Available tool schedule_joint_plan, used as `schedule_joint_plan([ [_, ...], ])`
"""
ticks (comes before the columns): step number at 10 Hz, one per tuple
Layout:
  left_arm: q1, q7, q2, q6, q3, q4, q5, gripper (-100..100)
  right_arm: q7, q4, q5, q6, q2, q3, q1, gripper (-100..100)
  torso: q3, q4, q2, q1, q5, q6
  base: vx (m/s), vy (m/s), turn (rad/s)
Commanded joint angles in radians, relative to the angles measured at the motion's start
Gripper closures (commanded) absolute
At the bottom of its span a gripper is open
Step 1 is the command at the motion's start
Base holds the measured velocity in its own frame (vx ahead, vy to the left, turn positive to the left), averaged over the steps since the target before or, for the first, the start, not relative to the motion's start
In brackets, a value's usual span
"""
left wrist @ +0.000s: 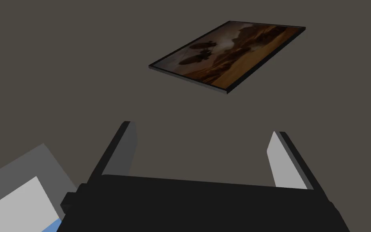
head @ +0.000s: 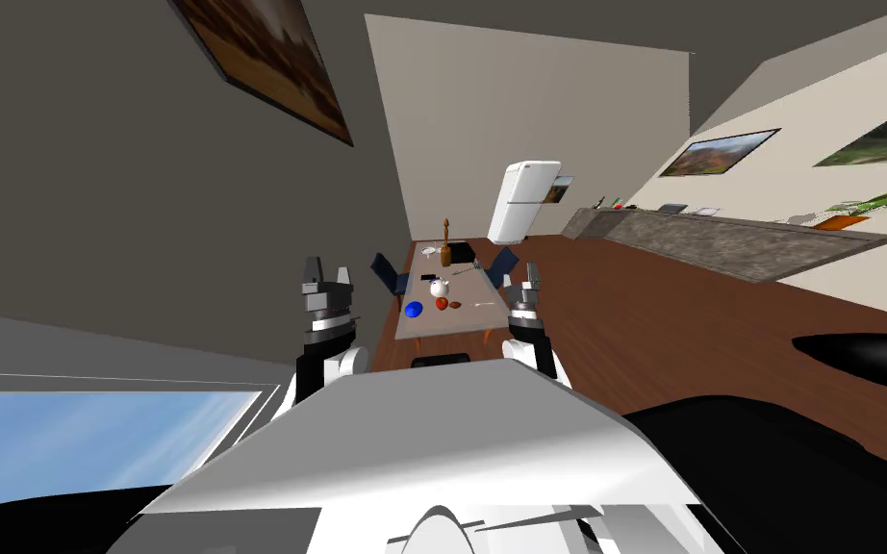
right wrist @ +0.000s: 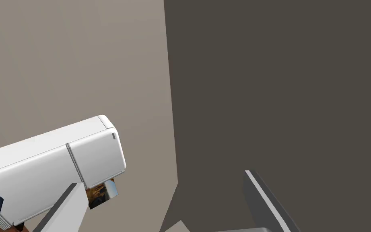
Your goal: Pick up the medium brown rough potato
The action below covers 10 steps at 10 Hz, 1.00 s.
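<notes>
— On the table (head: 446, 325) at twelve o'clock: potato (head: 454, 305) grabbed yet?
— No, untouched, well ahead; left gripper (head: 327, 272) and right gripper (head: 531, 276) spread wide, empty. Approach and grasp remain.

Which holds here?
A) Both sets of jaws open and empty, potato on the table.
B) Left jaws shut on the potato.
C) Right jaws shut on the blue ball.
A: the left gripper and right gripper show jaws apart with nothing between, and the potato lies on the table ahead.
</notes>
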State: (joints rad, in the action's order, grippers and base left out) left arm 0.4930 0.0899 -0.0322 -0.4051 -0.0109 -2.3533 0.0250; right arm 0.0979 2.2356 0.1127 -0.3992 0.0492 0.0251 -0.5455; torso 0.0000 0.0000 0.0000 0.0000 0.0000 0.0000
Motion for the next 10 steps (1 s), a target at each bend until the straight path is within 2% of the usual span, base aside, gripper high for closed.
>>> schedule_joint_plan([
  [1,0.000,0.000,0.000,0.000,0.000,0.000,0.000,0,-0.005,-0.021,-0.023,0.003,0.035,0.002,0.000,-100,0.000,0.000,0.000,0.000,0.000,0.000,-0.014,-0.006,0.371],
  [4,0.000,0.000,0.000,0.000,0.000,0.000,0.000,0,-0.016,-0.076,-0.080,0.013,0.100,0.009,-0.001,-100,0.002,0.001,0.003,-0.001,0.000,0.000,-0.054,-0.006,0.216],
  [8,0.000,0.000,0.000,0.000,0.000,0.000,0.000,0,-0.040,-0.197,-0.195,0.026,0.198,0.016,-0.003,-100,0.004,0.002,0.008,0.000,0.000,0.000,-0.111,0.003,0.344],
  [9,0.000,0.000,0.000,0.000,0.000,0.000,0.000,0,-0.040,-0.207,-0.203,0.026,0.198,0.016,-0.003,-100,0.005,0.002,0.008,-0.001,0.000,0.000,-0.078,0.013,0.184],
  [10,0.000,0.000,0.000,0.000,0.000,0.000,0.000,0,-0.047,-0.246,-0.240,0.028,0.222,0.016,-0.003,-100,0.004,0.001,0.006,0.000,0.000,0.000,-0.083,0.024,0.280],
])
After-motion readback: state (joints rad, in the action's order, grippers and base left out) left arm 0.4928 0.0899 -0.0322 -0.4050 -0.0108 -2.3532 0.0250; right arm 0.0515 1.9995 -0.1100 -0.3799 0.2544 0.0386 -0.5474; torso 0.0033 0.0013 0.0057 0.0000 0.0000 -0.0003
